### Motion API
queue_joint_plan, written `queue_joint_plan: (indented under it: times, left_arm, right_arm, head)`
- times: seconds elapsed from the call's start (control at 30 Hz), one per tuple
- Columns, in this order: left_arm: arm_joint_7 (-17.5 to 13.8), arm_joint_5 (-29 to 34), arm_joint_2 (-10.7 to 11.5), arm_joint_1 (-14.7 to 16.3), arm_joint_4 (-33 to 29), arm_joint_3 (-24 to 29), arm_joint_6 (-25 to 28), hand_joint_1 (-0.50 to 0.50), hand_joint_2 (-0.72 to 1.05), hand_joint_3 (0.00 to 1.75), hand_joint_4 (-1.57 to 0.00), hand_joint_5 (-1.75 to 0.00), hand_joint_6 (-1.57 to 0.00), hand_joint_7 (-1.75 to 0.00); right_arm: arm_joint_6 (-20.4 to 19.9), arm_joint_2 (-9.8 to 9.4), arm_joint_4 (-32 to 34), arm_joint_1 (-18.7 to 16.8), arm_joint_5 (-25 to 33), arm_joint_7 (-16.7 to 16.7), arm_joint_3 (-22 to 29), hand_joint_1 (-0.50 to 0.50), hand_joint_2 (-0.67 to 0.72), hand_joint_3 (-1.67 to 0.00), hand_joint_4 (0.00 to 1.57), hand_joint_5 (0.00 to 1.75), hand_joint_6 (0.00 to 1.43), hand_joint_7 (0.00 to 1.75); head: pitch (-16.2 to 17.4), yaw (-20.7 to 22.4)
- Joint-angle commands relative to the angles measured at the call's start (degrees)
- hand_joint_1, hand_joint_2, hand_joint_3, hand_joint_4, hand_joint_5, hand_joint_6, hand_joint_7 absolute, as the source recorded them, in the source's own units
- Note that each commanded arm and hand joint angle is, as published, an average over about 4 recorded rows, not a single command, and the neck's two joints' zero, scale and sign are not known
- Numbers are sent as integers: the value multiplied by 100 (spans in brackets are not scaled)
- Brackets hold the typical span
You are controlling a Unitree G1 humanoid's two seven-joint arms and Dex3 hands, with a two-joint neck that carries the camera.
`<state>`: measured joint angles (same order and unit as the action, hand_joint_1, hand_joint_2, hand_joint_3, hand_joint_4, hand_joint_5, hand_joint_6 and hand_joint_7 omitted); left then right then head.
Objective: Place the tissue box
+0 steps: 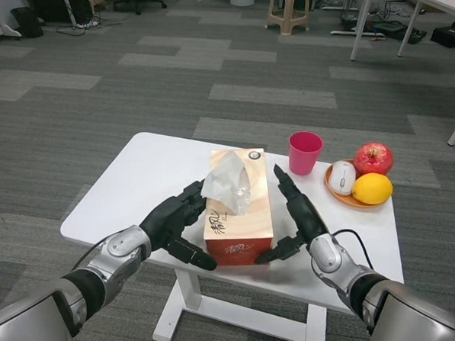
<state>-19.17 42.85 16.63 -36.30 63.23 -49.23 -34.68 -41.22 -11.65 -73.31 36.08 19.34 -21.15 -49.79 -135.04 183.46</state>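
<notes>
Flanking the orange cardboard tissue box [238,213] from both sides, we have our black left hand [175,225] and black right hand [295,215] set against its long walls, the box lying between our fingers on the white table [147,178]. Our left fingers [188,207] spread along the near-left wall, with a thumb reaching under the front corner; our right fingers [285,186] stretch straight along the right wall, thumb tucked toward the front edge. Whether we are squeezing the box or only touching it, we cannot tell, though neither hand is clenched. A white tissue [228,184] stands up from the top slot, just inside our left fingertips.

We judge the box is seated on the table, so the placing step looks close to done. Beyond our right fingertips stands a pink plastic cup [305,153], and further right an orange plate [343,199] carries a white computer mouse [342,180], a red apple [373,159] and a yellow lemon [372,188]. Next, we would part both hands outward, keeping our right fingers clear of the cup.
</notes>
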Motion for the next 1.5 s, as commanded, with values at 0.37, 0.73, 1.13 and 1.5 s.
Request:
queue_joint_plan:
  times: [0.37, 0.73, 1.13, 1.5]
  left_arm:
    - [-148, 40, 152, 137, -26, 467, 49, 50, 43, 0, 0, 0, 0, 0]
    - [-234, 48, 216, 284, -109, 1222, -4, 50, 43, 0, 0, 0, 0, 0]
    - [-280, 26, 346, 611, -663, 2286, -8, 50, 43, 0, 0, 0, 0, 0]
    - [-271, -17, 421, 607, -1300, 2950, -4, 50, 52, 0, 0, 0, 0, 0]
  right_arm:
    - [-66, -175, 568, -484, 17, 344, 919, -38, -35, -32, 0, 0, 0, 0]
    - [-101, -269, 1062, -932, 11, 676, 1485, -38, -35, -32, 0, 0, 0, 0]
    - [-132, -456, 2387, -1754, 17, 1333, 2501, -38, -38, -36, 0, 0, 0, 0]
    - [-132, -465, 3411, -2057, 30, 1531, 3379, -38, -30, -42, 0, 0, 0, 0]
  head:
    - [-14, 115]
    - [58, 189]
    - [192, 193]
    - [213, 162]
